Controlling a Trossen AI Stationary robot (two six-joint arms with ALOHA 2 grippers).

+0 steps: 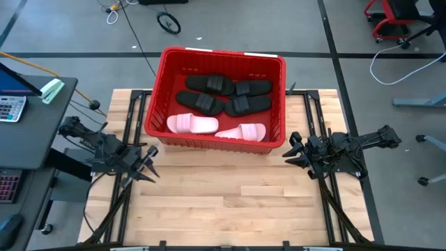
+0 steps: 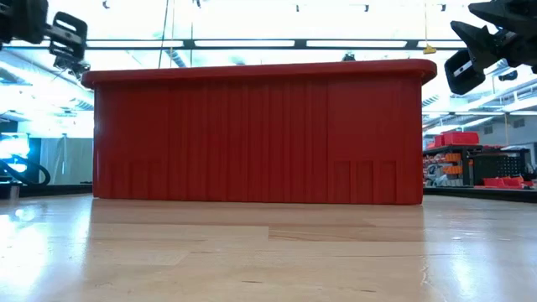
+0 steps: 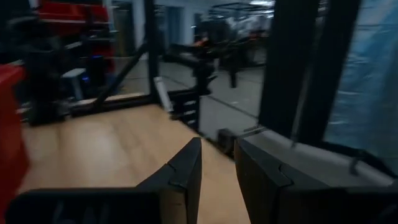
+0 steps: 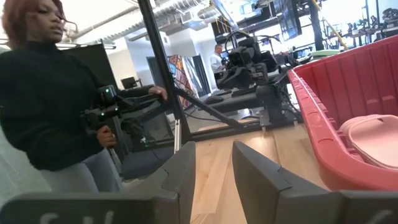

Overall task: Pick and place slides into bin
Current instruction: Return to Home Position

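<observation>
Either side of bin (image 1: 279, 104): L pincer (image 1: 152, 162) & R pincer (image 1: 288, 151) slightly spread, empty; slides (image 1: 209, 85) inside.

a pale wooden plank table (image 1: 230, 202). the red bin (image 1: 217, 145) stands flat on it toward the far edge, midway between the sides. dark metal frames (image 1: 137, 115) run along the table's left and right sides, flanking the bin.
</observation>
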